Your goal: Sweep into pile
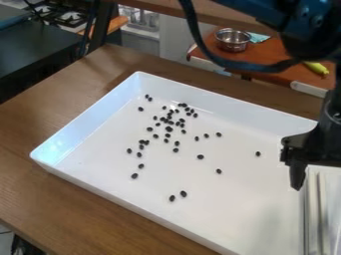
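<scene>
Sweeping looks to be the step in hand, and we're judging it as early on: the dark bits (169, 129) are lying inside the white tray (136, 199), bunching loosely toward its upper left half, with strays trailing off. The gripper (311, 158) is hanging over the tray's right side; we're not able to tell whether it's open, closed or gripping something. A long pale strip (313, 214) is standing below it, and we're not sure if that's the sweeping tool or if the two are touching. For a good sweep, we're wanting a low, level edge just meeting the tray floor, since riding high is risking skipped bits and pressing hard is risking a shoved tray. We're suggesting starting outside the lone bit (258, 154) on the right, pushing slowly toward the bunch, then collecting the near pair (183, 193) with a separate stroke. Short strokes are probably suiting these, as small round-looking bits are likely rolling around the ends. We're also favouring stopping before the walls.
</scene>
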